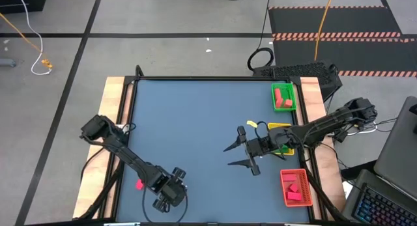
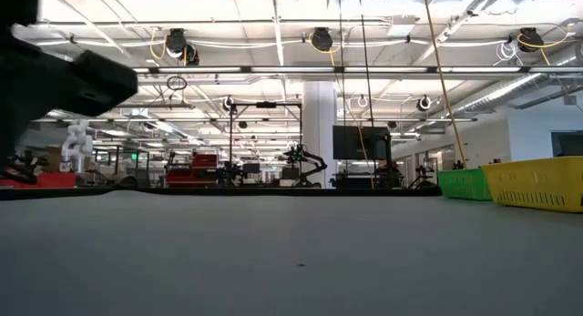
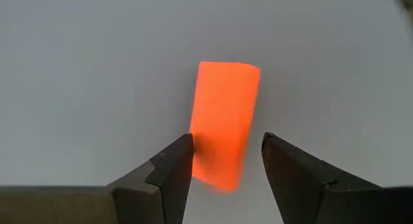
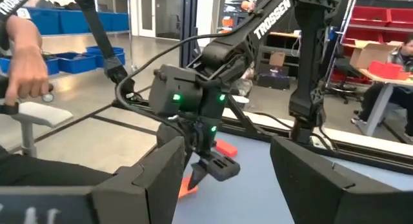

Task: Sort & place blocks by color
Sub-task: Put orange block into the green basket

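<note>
The left gripper (image 1: 151, 187) is hanging low over the front-left part of the blue-grey table mat (image 1: 195, 122), its two dark fingers (image 3: 171, 169) standing apart with a bright red-orange rectangular block (image 3: 222, 124) lying on the mat between them. In the left wrist view the left finger seems to be touching the block's long side while a gap is showing at the other finger, so the block is looking straddled rather than pinched; whether it is truly gripped is hard to tell. In the high view the same block is hidden under the gripper, and another is showing as a small pink-red piece beside the left forearm.

The right gripper (image 1: 240, 155) is hovering above the mat right of centre, its fingers spread wide and holding nothing.

Along the table's right edge, three plastic trays are sitting in a row. The green tray (image 1: 273, 98) at the back is holding red blocks (image 1: 282, 99). The yellow tray (image 1: 281, 127) in the middle is partly hidden under the right arm. The red tray (image 1: 285, 188) at the front is holding more red pieces (image 1: 296, 191).

A person's hand (image 4: 26, 69) is showing in the room beyond the table.
</note>
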`<act>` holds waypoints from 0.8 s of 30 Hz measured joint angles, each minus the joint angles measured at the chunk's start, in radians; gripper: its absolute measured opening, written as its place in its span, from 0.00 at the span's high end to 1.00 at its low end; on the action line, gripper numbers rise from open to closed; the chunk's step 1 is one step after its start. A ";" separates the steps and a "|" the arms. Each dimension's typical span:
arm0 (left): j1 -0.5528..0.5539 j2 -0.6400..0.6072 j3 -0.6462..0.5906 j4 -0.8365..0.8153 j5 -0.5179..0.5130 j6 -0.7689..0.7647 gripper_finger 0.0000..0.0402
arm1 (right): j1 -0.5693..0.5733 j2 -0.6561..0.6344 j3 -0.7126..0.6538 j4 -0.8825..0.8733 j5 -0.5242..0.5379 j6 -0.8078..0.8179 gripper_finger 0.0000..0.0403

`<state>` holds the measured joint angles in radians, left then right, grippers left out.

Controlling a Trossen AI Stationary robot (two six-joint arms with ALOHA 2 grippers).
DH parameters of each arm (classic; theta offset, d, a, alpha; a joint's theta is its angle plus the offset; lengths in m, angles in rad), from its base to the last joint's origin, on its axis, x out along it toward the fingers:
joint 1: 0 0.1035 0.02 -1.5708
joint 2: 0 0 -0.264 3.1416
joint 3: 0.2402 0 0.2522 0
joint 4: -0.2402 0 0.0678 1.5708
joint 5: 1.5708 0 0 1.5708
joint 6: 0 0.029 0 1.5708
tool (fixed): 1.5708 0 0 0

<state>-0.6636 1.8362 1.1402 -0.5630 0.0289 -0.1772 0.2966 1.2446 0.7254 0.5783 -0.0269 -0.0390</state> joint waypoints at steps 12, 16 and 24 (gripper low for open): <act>0.005 -0.005 -0.003 -0.014 -0.018 -0.006 0.53 | 0.000 0.000 0.000 -0.007 0.001 0.000 0.44; 0.014 -0.005 -0.003 0.013 -0.036 -0.029 0.53 | 0.000 0.000 0.000 -0.007 0.001 0.000 0.44; 0.016 -0.005 -0.003 0.043 -0.039 -0.099 0.53 | 0.000 0.000 0.000 -0.007 0.001 0.000 0.44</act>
<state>-0.6479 1.8313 1.1374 -0.5204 -0.0105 -0.2759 0.2966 1.2442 0.7254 0.5709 -0.0261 -0.0387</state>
